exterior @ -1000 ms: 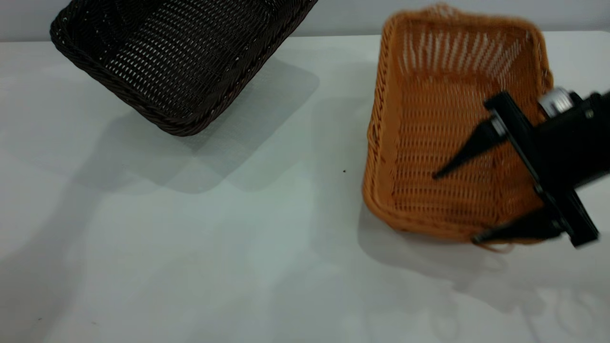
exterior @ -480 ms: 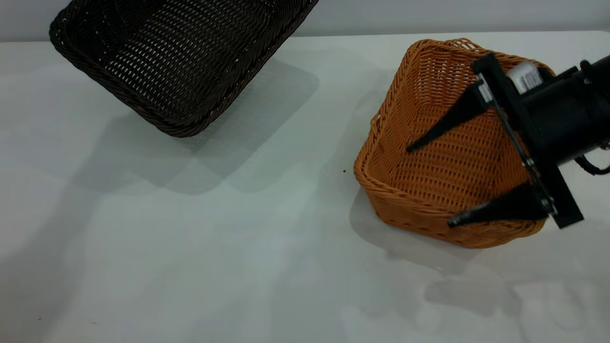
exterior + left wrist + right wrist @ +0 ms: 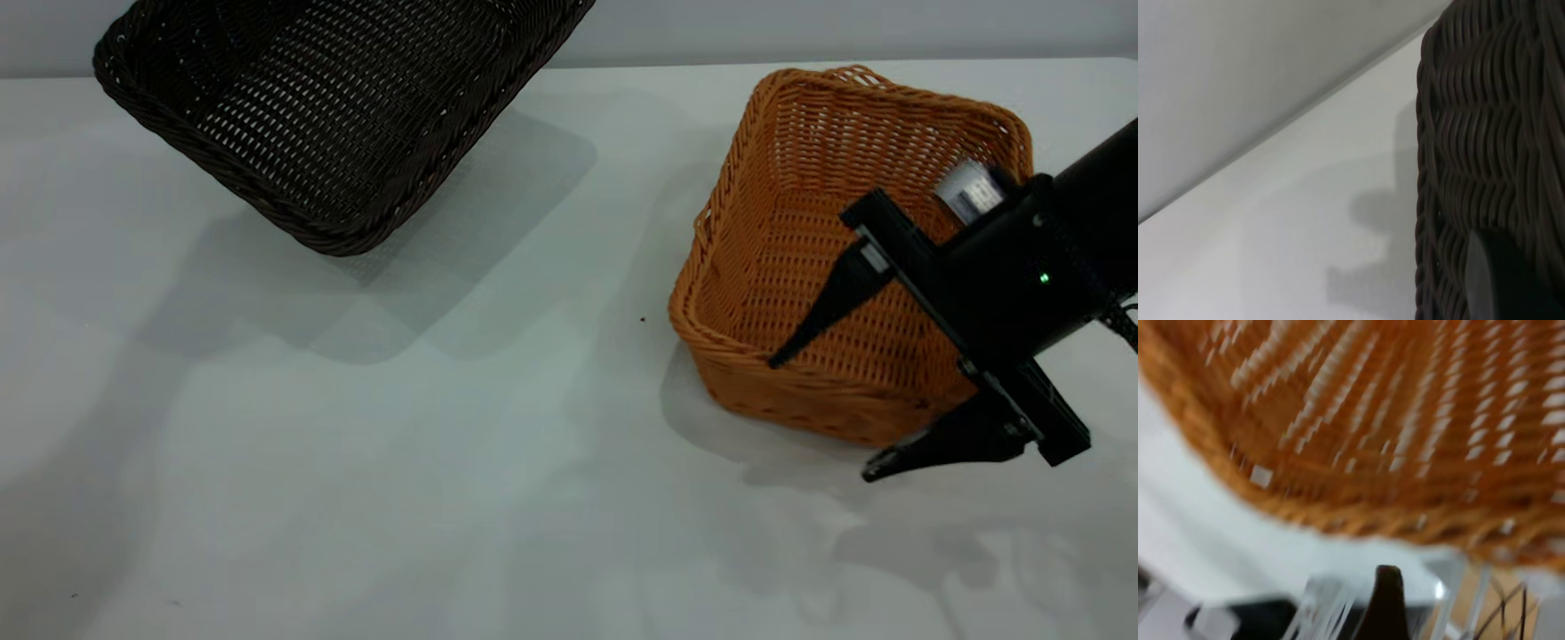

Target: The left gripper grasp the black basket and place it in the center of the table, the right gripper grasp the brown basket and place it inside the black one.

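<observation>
The black basket (image 3: 338, 116) hangs tilted above the table (image 3: 444, 498) at the far left, with its shadow well below it. My left gripper is outside the exterior view. In the left wrist view one dark finger (image 3: 1511, 280) lies against the basket's woven wall (image 3: 1491, 133). The brown basket (image 3: 800, 222) sits on the table at the right. My right gripper (image 3: 827, 413) is open wide and straddles its near wall, with one finger (image 3: 827, 307) inside and the other finger (image 3: 942, 442) outside. The right wrist view shows the orange weave (image 3: 1391, 433) close up and one fingertip (image 3: 1386, 600).
The table's back edge meets a pale wall behind both baskets. A small dark speck (image 3: 642, 319) lies on the table left of the brown basket. Bare tabletop lies between the two baskets and along the front.
The brown basket was tipped up and turning, and has come to rest on the table. My open right gripper swung up, then down to straddle its near wall. The black basket has hardly moved.
</observation>
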